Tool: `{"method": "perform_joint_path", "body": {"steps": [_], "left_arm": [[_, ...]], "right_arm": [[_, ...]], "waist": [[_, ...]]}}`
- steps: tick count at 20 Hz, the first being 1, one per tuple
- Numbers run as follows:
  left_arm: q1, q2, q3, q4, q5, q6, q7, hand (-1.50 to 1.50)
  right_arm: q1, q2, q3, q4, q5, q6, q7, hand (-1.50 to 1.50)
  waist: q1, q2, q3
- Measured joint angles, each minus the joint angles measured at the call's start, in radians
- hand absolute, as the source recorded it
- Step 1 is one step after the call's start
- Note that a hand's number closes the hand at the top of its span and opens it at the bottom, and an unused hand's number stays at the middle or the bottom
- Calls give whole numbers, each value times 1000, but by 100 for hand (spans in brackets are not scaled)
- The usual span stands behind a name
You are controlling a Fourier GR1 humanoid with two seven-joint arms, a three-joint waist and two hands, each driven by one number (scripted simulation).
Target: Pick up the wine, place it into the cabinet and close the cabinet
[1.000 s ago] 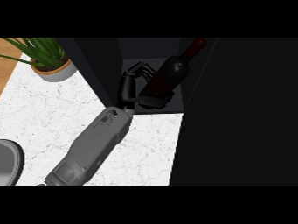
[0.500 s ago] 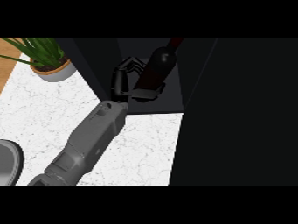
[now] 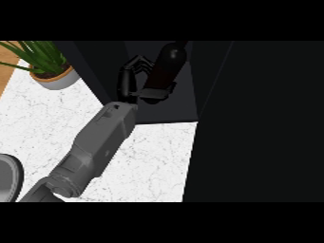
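Placement: with left hand (image 3: 131, 79) curled around the wine (image 3: 168, 65) inside the cabinet (image 3: 166, 113), set the bottle upright on the floor panel before releasing.

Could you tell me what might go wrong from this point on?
1. The wine leans in the left hand inside the cabinet; released like that, it may topple.
2. The hand curls round the wine, so pulling back carelessly could drag it out.
3. The forearm lies across the cabinet's opening; closing too early might catch it.
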Motion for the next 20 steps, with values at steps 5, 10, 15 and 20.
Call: {"method": "perform_joint_path", "body": {"steps": [5,10,15,20], "left_arm": [[-53,3,23,79,-9,25,-28,150],[-111,10,23,153,-35,94,-10,150],[-141,19,27,199,-49,117,9,150],[-147,24,26,232,-62,126,28,150]], "right_arm": [[-18,2,-3,12,-4,7,-10,-150],[-20,8,-7,19,-10,12,-17,-150],[-23,13,6,19,-12,16,-15,-150],[-36,21,19,29,-11,16,-18,-150]], "waist": [[-7,5,0],[-20,9,1],[-29,12,0],[-36,16,1]]}}
